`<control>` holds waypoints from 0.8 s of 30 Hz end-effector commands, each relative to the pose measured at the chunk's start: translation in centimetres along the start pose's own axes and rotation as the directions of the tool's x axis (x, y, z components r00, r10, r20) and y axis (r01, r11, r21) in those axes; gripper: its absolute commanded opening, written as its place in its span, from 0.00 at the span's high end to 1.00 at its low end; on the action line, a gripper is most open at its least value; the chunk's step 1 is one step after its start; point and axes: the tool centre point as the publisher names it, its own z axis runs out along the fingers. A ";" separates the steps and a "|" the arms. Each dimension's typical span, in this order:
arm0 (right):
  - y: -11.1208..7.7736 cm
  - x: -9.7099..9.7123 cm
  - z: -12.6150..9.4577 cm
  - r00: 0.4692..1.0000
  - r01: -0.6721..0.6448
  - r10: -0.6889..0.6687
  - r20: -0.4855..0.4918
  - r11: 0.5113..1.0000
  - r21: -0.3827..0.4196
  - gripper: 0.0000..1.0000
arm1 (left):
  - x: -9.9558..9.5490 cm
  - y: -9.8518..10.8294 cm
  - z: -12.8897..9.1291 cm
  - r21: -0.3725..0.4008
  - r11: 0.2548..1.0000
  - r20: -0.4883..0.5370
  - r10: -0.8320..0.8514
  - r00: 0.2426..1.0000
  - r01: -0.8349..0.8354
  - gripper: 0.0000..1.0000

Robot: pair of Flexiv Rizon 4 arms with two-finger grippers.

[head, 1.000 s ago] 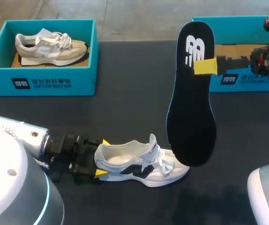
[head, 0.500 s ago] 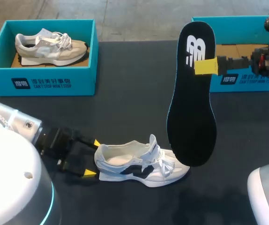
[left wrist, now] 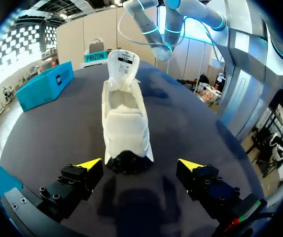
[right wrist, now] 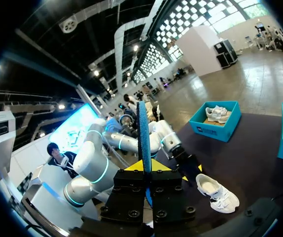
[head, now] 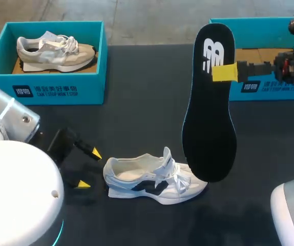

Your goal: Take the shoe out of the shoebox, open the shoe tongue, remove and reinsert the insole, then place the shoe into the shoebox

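Observation:
A white shoe (head: 153,180) with a dark side mark lies on the black table, toe to the right, tongue pulled up. My left gripper (head: 86,168) stands open just behind its heel, clear of it; in the left wrist view the shoe (left wrist: 123,123) lies ahead of the open gripper (left wrist: 139,164). My right gripper (head: 224,72) is shut on a black insole (head: 209,105), which hangs upright above the shoe's toe. In the right wrist view the insole (right wrist: 143,136) stands edge-on between the fingers of the gripper (right wrist: 144,166), with the shoe (right wrist: 217,192) far below.
A teal shoebox (head: 48,89) at the back left holds a beige shoe (head: 55,49). A second teal shoebox (head: 270,88) stands at the back right, behind my right arm.
My left gripper has drawn back from the shoe's heel, leftward and away. The right arm and the insole have not moved.

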 end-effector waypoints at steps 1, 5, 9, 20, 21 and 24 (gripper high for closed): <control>-0.7 0.9 0.9 1.000 -0.001 0.002 0.012 0.997 -0.080 1.00 | 0.3 -0.9 -1.7 -0.222 0.975 -0.042 0.000 0.999 -0.010 0.00; -0.7 0.9 0.9 1.000 -0.001 0.002 0.012 0.997 -0.080 1.00 | 0.4 -1.1 -2.4 -0.315 0.949 -0.060 0.011 0.998 -0.030 0.00; -0.7 0.9 0.9 1.000 -0.001 0.002 0.012 0.997 -0.080 1.00 | 0.5 -1.3 -2.8 -0.382 0.923 -0.062 0.017 0.998 -0.040 0.00; -0.7 0.9 0.9 1.000 -0.001 0.002 0.012 0.997 -0.080 1.00 | 0.7 -2.1 -2.3 -0.484 0.875 -0.065 -0.013 0.998 -0.020 0.00; -0.7 0.9 0.9 1.000 -0.001 0.002 0.012 0.997 -0.080 1.00 | 0.6 -2.1 -2.3 -0.489 0.872 -0.068 -0.010 0.998 -0.024 0.00; -0.7 0.9 0.9 1.000 -0.001 0.002 0.012 0.997 -0.080 1.00 | 0.4 -2.4 -2.2 -0.515 0.857 -0.060 -0.013 0.998 -0.020 0.00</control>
